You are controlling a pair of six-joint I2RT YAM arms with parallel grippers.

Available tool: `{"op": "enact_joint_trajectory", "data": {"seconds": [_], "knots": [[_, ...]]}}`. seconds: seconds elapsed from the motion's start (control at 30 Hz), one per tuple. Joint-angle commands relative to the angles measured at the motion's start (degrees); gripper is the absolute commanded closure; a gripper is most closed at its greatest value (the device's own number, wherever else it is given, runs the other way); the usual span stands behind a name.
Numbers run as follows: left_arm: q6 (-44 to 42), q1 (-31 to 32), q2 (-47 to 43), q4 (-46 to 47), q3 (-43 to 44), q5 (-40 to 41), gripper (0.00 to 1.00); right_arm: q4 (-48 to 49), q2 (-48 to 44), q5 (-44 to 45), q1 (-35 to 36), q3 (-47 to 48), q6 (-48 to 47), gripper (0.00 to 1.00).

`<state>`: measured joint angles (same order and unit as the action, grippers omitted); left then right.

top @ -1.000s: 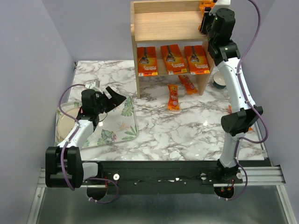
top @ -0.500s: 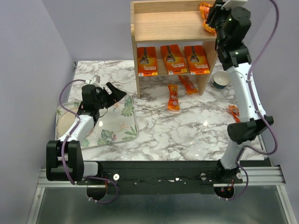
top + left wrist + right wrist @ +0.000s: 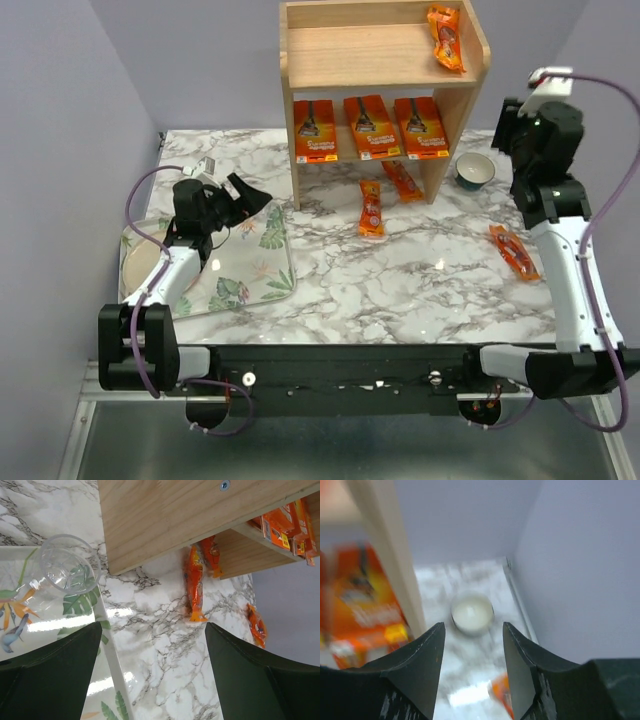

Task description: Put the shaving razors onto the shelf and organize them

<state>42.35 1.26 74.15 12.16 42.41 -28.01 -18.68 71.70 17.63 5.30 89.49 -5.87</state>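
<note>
The wooden shelf [image 3: 300, 60] stands at the back. One narrow orange razor pack [image 3: 445, 38] lies on its top tier. Three wide orange razor cards [image 3: 368, 127] stand on the lower tier. Two narrow packs [image 3: 371, 208] [image 3: 402, 180] lie on the table before the shelf, and a third [image 3: 514, 250] lies at the right. My right gripper [image 3: 512, 128] hangs open and empty right of the shelf, above the bowl; in its wrist view the right gripper [image 3: 472, 650] frames the bowl [image 3: 471, 614]. My left gripper [image 3: 245, 198] is open and empty over the tray.
A leaf-print tray [image 3: 255, 265] lies at the left with a plate [image 3: 140, 262] and a clear glass cup [image 3: 67, 570] on it. A small bowl [image 3: 474, 170] sits right of the shelf. Purple walls close in on both sides.
My right arm has drawn back from the shelf's top tier to the right and lower, leaving the narrow pack there, and its jaws have widened. The left arm has barely moved.
</note>
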Motion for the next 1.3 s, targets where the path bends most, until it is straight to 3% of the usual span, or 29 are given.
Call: {"op": "enact_joint_trajectory", "data": {"seconds": [0.0, 0.1, 0.27, 0.43, 0.6, 0.73, 0.97, 1.1, 1.2, 1.27], "knots": [[-2.4, 0.0, -2.6, 2.0, -1.8, -1.7, 0.06, -14.5, -2.3, -1.4, -7.8, -22.3, -3.2, 0.39], [-0.8, 0.0, -2.9, 2.4, -3.1, -2.6, 0.06, -11.5, -2.3, -7.1, -13.7, -29.9, -7.0, 0.38], [-0.5, 0.0, -3.6, 1.9, -3.7, -3.2, 0.07, -11.2, 7.8, -9.9, -22.8, -28.1, -7.2, 0.36], [-3.0, 0.0, -5.2, 0.2, -3.8, -2.1, 0.07, -6.1, 16.5, -14.0, -26.0, -25.7, -15.3, 0.34], [-4.8, 0.0, -6.7, -2.9, -4.3, -2.0, 0.07, -9.1, 26.7, -20.2, -28.6, -21.2, -20.1, 0.36], [-6.2, -0.1, -6.8, -4.8, -3.8, -1.5, 0.07, -7.1, 28.1, -22.3, -29.5, -21.7, -25.0, 0.36], [-6.4, -0.3, -5.3, -4.1, -2.2, -1.5, 0.07, -13.7, 30.1, -25.4, -30.3, -18.0, -26.6, 0.48], [-5.4, -0.3, -4.6, -3.2, -2.1, -1.6, 0.07, -17.5, 30.5, -28.6, -30.5, -17.1, -27.9, 0.65], [-5.1, -0.3, -4.5, -3.1, -2.0, -1.9, 0.07, -18.4, 29.9, -29.0, -30.5, -18.0, -27.8, 0.61], [-4.9, -0.3, -4.6, -2.9, -2.0, -1.9, 0.07, -17.9, 29.3, -28.0, -30.5, -19.4, -27.2, 0.51]]}}
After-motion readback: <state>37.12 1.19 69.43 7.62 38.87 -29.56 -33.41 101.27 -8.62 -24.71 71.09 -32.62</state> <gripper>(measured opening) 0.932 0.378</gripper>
